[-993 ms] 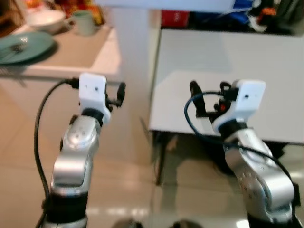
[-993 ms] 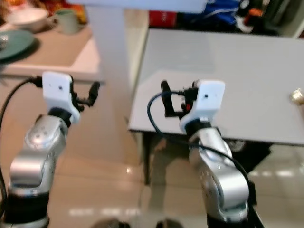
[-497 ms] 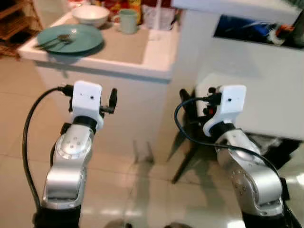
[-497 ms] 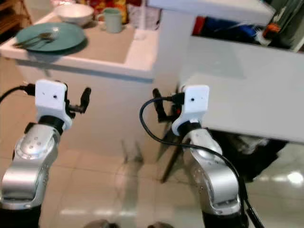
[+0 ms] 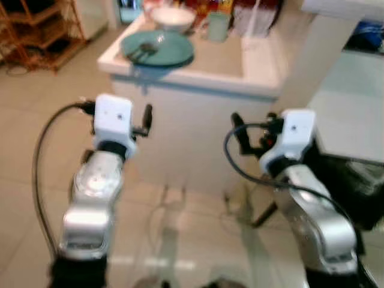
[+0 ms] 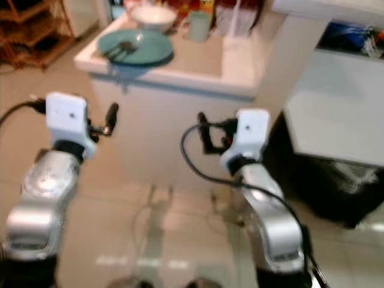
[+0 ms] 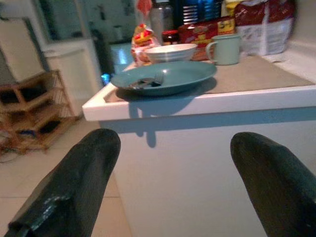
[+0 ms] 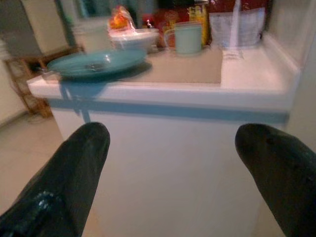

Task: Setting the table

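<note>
Furthest left stands a wooden rack (image 5: 45,30), well apart from the white counter (image 5: 198,75). The left claw (image 7: 170,185) hangs in the air short of the counter's front face, above its rim, fingers spread wide and holding nothing. On the counter, the teal plate (image 7: 165,77) lies at the near corner and juts past the edge. A fork (image 7: 145,81) rests on it, and there may be a second utensil beside that, though the blur makes this unsure. Behind the plate sit a white bowl (image 7: 170,52) and, further along, a pale green mug (image 7: 226,48), backed by red packets (image 7: 205,32) and a white bag (image 7: 264,24).

The right claw (image 8: 180,182) is likewise spread and empty, facing the counter's front above the rim.

The chief risk is that overhanging plate. A claw coming down could knock its lip, tipping the plate and sliding the fork to the floor. Either arm could also strike the counter edge.

The packets carry print, but nothing can be read.
</note>
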Tool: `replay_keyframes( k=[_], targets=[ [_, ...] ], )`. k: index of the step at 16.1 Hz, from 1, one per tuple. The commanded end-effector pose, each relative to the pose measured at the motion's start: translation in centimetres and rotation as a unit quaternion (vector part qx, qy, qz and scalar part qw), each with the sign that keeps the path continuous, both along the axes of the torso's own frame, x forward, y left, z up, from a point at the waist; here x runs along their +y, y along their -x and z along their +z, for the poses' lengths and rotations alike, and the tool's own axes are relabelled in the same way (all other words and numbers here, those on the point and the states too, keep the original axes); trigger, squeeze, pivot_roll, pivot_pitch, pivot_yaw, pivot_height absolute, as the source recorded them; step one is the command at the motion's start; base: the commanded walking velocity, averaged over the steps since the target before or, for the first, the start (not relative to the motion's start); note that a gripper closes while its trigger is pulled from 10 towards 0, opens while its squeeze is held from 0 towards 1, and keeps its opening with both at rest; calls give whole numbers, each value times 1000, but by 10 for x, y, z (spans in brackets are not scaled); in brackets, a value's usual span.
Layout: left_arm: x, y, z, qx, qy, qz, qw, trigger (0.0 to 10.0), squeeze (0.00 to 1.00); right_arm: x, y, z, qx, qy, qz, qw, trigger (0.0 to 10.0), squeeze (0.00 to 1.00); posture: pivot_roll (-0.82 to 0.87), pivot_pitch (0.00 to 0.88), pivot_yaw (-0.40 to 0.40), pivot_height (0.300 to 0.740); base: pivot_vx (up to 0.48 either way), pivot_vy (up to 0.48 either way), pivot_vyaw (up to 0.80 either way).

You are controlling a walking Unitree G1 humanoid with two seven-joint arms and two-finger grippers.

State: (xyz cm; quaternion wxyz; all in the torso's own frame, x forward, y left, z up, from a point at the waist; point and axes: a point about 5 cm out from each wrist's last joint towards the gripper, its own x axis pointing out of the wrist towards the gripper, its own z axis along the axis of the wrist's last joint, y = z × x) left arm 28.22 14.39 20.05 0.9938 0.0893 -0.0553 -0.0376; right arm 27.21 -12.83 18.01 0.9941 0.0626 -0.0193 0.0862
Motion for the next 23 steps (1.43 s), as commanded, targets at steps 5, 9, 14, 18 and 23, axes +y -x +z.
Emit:
replay_keyframes(
  k=[5,9,14,18,23],
  targets=[
    [0,1,13,-18,-6,-3,1000,10000,0,1,-4,17,-35,-9,14,999,10000,0,65,68,-75,740,157,0,0],
    [-1,-1,14,-17,-14,-7,1000,10000,0,-2,-8,23,-44,-9,5,999,10000,0,63,74,-72,740,457,0,330],
    [-1,-3,14,-16,-20,-12,1000,10000,0,-6,-9,26,-50,-16,-7,999,10000,0,59,77,-68,740,464,0,0],
    [-4,-3,14,-15,-21,-22,999,10000,0,-12,-8,28,-59,-15,-20,998,10000,0,47,75,-54,740,463,0,0],
    [-4,-6,15,-19,-22,-22,999,10000,0,-11,-7,31,-65,-14,-14,998,10000,0,45,62,-55,740,463,0,0]
  ],
)
